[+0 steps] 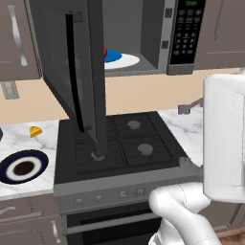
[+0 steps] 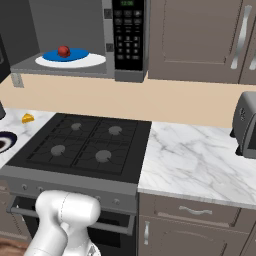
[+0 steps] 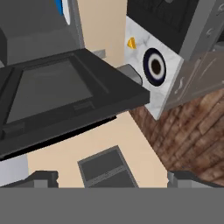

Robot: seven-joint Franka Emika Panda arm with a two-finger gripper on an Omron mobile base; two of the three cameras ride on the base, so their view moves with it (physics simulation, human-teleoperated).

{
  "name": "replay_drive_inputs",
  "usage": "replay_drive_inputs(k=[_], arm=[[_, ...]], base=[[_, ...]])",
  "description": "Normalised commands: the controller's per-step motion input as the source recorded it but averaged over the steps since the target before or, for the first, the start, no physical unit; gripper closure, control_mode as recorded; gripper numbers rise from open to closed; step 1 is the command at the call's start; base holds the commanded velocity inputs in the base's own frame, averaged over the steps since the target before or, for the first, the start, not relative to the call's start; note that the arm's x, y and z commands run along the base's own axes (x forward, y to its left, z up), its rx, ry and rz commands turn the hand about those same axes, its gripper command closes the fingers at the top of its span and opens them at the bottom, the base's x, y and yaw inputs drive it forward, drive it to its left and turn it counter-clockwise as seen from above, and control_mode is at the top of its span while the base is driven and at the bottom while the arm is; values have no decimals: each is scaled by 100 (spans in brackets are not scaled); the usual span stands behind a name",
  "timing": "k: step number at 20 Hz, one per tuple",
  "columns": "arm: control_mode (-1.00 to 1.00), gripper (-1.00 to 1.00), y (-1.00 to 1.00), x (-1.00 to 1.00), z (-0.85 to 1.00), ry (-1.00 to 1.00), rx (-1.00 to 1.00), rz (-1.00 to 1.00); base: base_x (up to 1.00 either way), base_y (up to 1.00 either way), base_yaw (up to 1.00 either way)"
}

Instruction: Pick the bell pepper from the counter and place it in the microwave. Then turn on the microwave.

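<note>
Microwave (image 2: 75,35) hung over the stove w/ its door (image 1: 79,72) swung wide open, the door's dark glass pane sweeping across the hand view. Stovetop (image 2: 82,145) sat right below, four burners. Counter (image 2: 200,162), white marble, ran to the right w/ a silver toaster (image 2: 246,125) at the far end; on the left stretch sat a dark-rimmed plate (image 1: 23,166) & a yellow wedge (image 1: 35,131) nearby. Turntable (image 2: 70,59), white w/ a blue plate on it, lay inside. Bell pepper (image 2: 63,51) sat on that blue plate. Gripper (image 3: 113,178) had jaws spread wide apart, nothing between them.
</note>
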Motion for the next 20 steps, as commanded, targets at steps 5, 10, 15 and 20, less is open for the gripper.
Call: replay_drive_inputs(k=[5,10,15,20], arm=[[-100,-100,28,-1,-5,-10,0,13],[-100,-100,23,19,-11,-15,0,9],[-100,-100,24,24,-13,-26,0,2],[-100,-100,30,16,-7,-16,0,0]], base=[[0,0,0],[0,0,0],[0,0,0],[0,0,0]])
